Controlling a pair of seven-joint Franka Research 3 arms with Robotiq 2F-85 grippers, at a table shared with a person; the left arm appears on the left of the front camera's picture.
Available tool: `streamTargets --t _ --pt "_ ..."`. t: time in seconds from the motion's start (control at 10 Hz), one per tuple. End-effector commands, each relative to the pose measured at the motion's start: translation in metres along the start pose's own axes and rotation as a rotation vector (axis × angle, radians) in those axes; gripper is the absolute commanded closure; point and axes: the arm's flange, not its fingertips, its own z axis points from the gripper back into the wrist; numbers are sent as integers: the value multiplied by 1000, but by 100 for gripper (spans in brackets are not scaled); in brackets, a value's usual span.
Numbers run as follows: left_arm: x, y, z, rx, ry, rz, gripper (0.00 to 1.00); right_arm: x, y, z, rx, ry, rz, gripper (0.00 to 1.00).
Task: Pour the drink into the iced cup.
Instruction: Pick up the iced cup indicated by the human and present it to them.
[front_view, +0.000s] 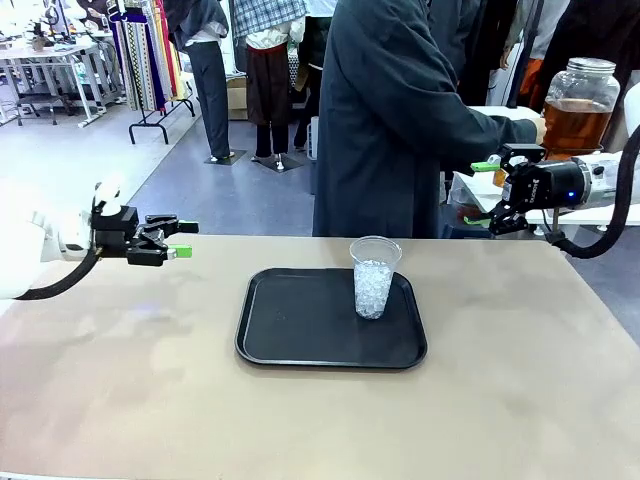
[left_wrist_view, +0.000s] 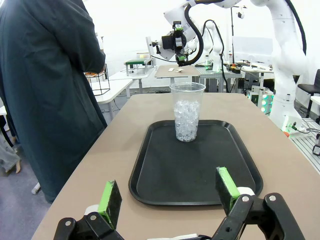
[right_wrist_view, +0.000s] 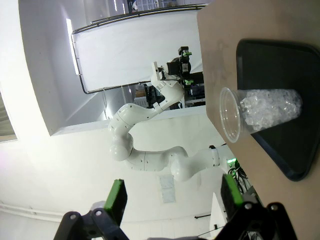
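A clear plastic cup (front_view: 374, 277) part-filled with ice stands upright on the far right part of a black tray (front_view: 300, 330). The drink (front_view: 572, 125), amber liquid in a big glass jar with a metal lid, stands behind the table at the far right, where a person in a dark coat reaches a hand toward it. My left gripper (front_view: 178, 240) hovers open at the table's left, empty. My right gripper (front_view: 482, 192) hangs open past the far right edge, below the jar. The left wrist view has the cup (left_wrist_view: 187, 112) ahead of my open left gripper (left_wrist_view: 167, 192); the right wrist view has the cup (right_wrist_view: 260, 112) sideways.
The person (front_view: 390, 120) stands close against the table's far edge, turned to the right. A white side table (front_view: 500, 195) sits behind my right gripper. Bare tan tabletop (front_view: 120, 380) lies around the tray. Clothes racks stand far back left.
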Motion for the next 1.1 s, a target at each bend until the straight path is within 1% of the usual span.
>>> streamTargets --t 0.0,1.0 --pt "2 0 -1 -1 -6 4 0 -1 1 0 1 -3 6 0" --pt "2 0 -1 -1 -6 4 0 -1 1 0 1 -3 6 0"
